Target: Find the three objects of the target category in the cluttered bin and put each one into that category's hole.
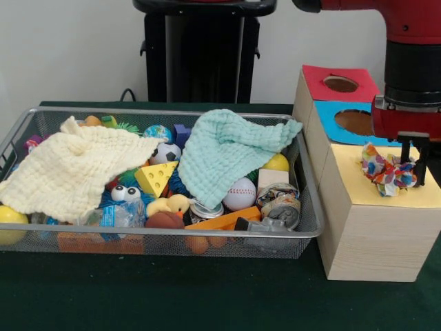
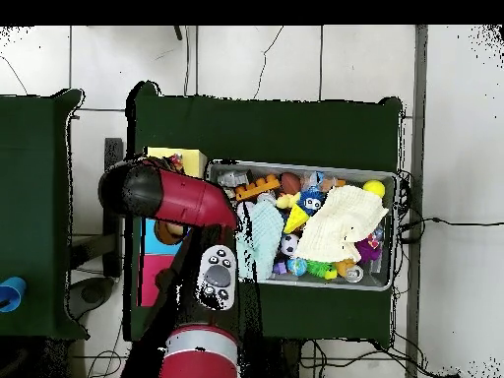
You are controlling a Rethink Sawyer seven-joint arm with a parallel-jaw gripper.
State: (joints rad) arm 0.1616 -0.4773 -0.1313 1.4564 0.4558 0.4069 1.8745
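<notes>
Beside the wire-mesh bin (image 1: 309, 227) holding two knitted cloths, the gripper (image 1: 411, 181) pinches one multicoloured fabric scrunchie (image 1: 388, 173) over the box's yellow section (image 1: 386, 193).

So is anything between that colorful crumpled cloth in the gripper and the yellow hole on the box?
Nothing visible. The gripper holds the colorful cloth directly on the yellow top of the wooden box. The yellow hole itself is not visible in the front view; the cloth seems to sit over it.

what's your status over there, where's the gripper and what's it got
Gripper over yellow box top, jaws at a multicolored cloth wad; grip unclear. Wad on the yellow top, no hole visible. Two cloths cover bin clutter.
</notes>
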